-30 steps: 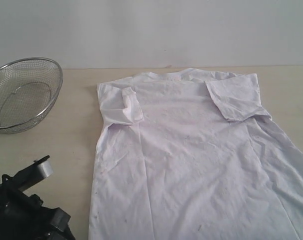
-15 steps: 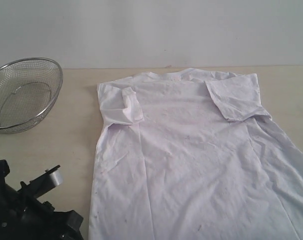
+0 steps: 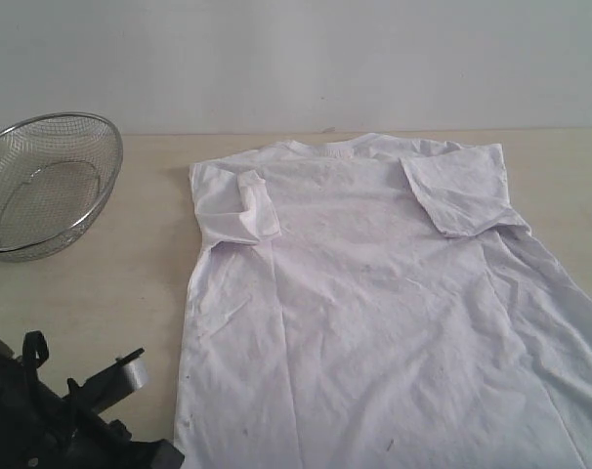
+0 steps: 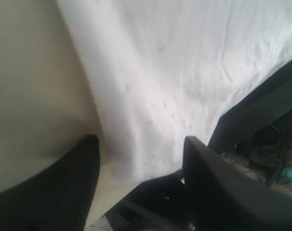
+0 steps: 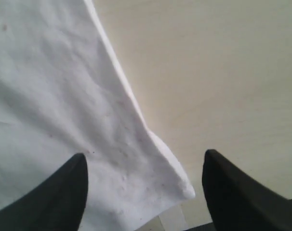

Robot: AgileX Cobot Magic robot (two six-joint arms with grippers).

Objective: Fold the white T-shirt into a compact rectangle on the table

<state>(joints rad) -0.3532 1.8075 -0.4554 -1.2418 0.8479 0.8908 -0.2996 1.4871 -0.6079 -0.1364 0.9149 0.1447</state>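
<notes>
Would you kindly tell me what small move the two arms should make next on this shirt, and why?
I would probably lower both grippers onto the near hem corners, ready to pinch. The white T-shirt lies spread flat on the table, and the left gripper and the right gripper hang open, each straddling an edge of the cloth and holding nothing.
</notes>
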